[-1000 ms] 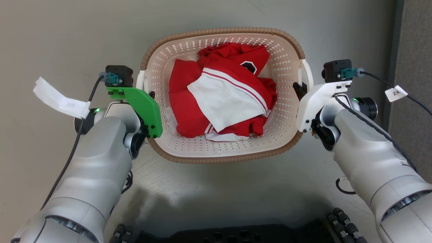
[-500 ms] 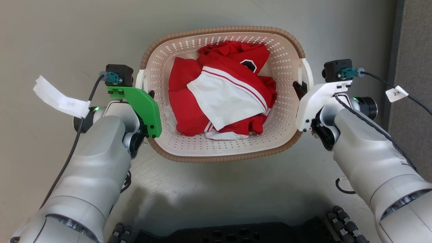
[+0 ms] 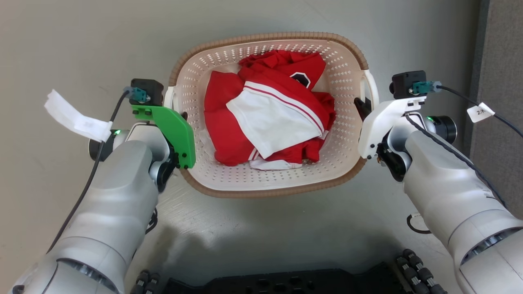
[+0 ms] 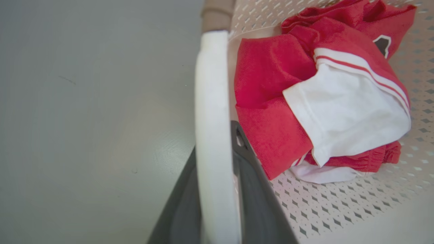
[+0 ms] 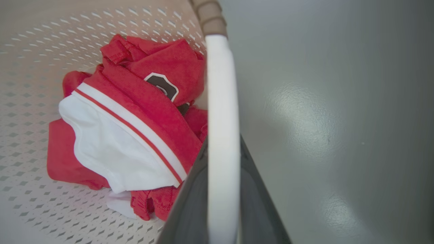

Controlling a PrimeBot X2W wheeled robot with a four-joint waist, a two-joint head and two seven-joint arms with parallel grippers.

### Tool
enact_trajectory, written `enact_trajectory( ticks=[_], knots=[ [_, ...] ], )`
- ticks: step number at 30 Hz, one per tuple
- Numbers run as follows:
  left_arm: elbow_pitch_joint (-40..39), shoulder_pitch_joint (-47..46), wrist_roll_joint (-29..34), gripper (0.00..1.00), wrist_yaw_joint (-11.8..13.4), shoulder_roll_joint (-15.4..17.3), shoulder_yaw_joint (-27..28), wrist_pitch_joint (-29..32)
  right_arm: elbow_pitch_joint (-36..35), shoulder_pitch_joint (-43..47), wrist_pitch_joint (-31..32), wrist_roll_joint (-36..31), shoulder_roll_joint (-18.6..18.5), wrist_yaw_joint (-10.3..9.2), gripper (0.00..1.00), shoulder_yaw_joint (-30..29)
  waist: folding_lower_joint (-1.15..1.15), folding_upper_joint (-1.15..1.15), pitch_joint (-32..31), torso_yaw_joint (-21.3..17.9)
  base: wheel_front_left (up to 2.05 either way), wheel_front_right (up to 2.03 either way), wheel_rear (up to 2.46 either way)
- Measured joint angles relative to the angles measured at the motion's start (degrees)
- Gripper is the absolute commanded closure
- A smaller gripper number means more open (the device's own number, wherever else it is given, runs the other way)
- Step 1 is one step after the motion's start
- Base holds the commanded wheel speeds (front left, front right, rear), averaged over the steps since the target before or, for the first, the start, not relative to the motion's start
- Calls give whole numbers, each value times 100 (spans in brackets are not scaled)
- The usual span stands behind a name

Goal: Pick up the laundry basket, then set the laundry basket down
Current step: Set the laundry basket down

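The laundry basket [image 3: 269, 37] is cream with perforated walls and a brown woven-look rim, and sits centred in the head view over the grey floor. Red and white clothes [image 3: 269, 118] lie inside it. My left gripper [image 3: 180, 117] is shut on the basket's left white handle [image 4: 212, 112], with a dark finger on each side of it [image 4: 217, 169]. My right gripper [image 3: 362, 107] is shut on the right white handle [image 5: 221, 112], its fingers pinching it [image 5: 222, 169]. I cannot tell whether the basket rests on the floor or hangs just above it.
Bare grey floor [image 3: 81, 45] surrounds the basket. A dark grey panel [image 3: 500, 61] runs along the right edge. My black base [image 3: 286, 283] lies along the bottom, and a dark cable loop [image 3: 414, 226] hangs from my right arm at the lower right.
My left wrist has barely moved. The basket and right arm have barely moved, and both grips are unchanged.
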Motion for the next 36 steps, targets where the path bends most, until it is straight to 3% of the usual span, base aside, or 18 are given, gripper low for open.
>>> enact_trajectory(
  ticks=[1, 2, 3, 12, 20, 30, 36],
  knots=[
    [12, -1, 0, 55, -4, 7, -32, 14, -3, -1, -45, -1, -3, 7, 87, 13, 0, 0, -5, 1, 0, 0, 0],
    [30, -1, 0, 0, -34, 15, -49, 64, -15, -3, -99, 0, -11, 15, 30, 15, 0, 0, -11, 1, 0, 0, 0],
    [44, -1, 0, 0, -47, 36, -62, 73, -22, -8, -144, 0, -40, 15, 0, 15, 0, 0, -18, 2, 0, 0, 0],
    [46, 0, -59, 0, -54, 136, -35, -148, -21, -2, -355, 9, -105, 63, 0, 36, 0, 0, -160, 31, 0, 0, 0],
    [41, 131, -136, 0, -55, 135, 34, -757, -18, 291, -597, 9, -94, 112, 0, 100, 0, 0, -446, 35, 0, 0, 0],
    [155, 723, -46, 0, -46, 151, -33, -1596, -174, 795, -782, 98, -57, 113, 0, -14, 0, 0, -1205, -38, 0, 0, 0],
    [145, 931, -42, 0, 4, 178, -32, -1668, -265, 990, -805, 112, -51, 113, 0, -47, 0, 0, -1585, -106, 0, 0, 0]
  ],
)
